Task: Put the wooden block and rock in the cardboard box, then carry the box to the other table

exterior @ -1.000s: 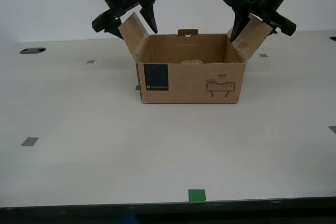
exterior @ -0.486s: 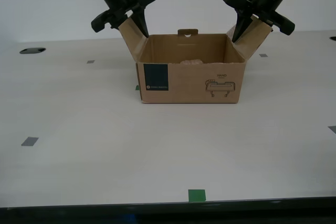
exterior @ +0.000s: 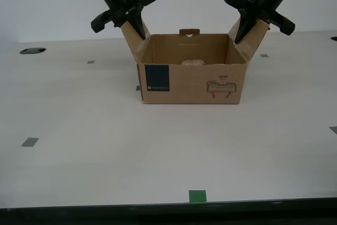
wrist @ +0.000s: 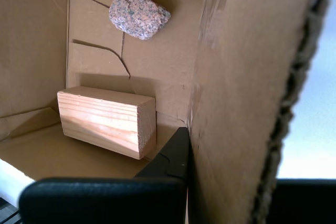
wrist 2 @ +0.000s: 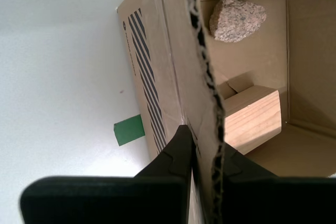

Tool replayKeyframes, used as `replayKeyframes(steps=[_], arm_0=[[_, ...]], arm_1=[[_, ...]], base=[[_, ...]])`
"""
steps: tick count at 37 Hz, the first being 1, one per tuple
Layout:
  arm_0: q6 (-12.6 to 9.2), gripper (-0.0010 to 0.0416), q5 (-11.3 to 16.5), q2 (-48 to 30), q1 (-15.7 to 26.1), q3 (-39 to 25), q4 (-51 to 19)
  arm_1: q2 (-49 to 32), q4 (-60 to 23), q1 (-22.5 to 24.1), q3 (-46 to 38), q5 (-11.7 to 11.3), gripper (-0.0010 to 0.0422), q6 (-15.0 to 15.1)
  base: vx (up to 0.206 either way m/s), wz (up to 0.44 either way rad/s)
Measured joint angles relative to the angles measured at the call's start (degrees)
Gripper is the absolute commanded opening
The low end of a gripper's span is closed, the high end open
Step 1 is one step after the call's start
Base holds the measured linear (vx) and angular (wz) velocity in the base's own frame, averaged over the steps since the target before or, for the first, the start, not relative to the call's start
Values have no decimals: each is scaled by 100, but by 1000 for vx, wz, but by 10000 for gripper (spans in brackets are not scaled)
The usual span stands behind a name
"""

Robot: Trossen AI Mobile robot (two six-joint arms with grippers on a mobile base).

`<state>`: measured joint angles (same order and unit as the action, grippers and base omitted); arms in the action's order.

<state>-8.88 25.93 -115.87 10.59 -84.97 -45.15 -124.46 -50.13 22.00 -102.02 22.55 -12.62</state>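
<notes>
Both grippers have clamped down since a second ago: my first gripper (wrist: pixel 191 156) and my second gripper (wrist 2: pixel 202 153) each pinch a side flap of the box (exterior: pixel 192 80). Rock (wrist: pixel 139 14) and block (wrist: pixel 107 121) sit inside the box, on the worktop (exterior: pixel 105 146).

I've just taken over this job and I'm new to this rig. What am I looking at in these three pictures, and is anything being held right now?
You are driving a mobile robot with two black arms. The wide picture comes from a camera set apart from the robot. The other two come from cameras on each gripper, looking along its fingers. On the beige table stands the cardboard box. Inside it lie the rock and the wooden block. My second gripper pinches the side flap at the exterior view's left, and my first gripper pinches the opposite flap. Nothing else is held.
</notes>
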Motion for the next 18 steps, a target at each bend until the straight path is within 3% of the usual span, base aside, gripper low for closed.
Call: replayKeyframes(steps=[18], arm_0=[[0, -1, 0, 0, 2, 0, -7]], arm_1=[[0, 0, 4, 0, -98, -1, -9]], base=[[0, 0]])
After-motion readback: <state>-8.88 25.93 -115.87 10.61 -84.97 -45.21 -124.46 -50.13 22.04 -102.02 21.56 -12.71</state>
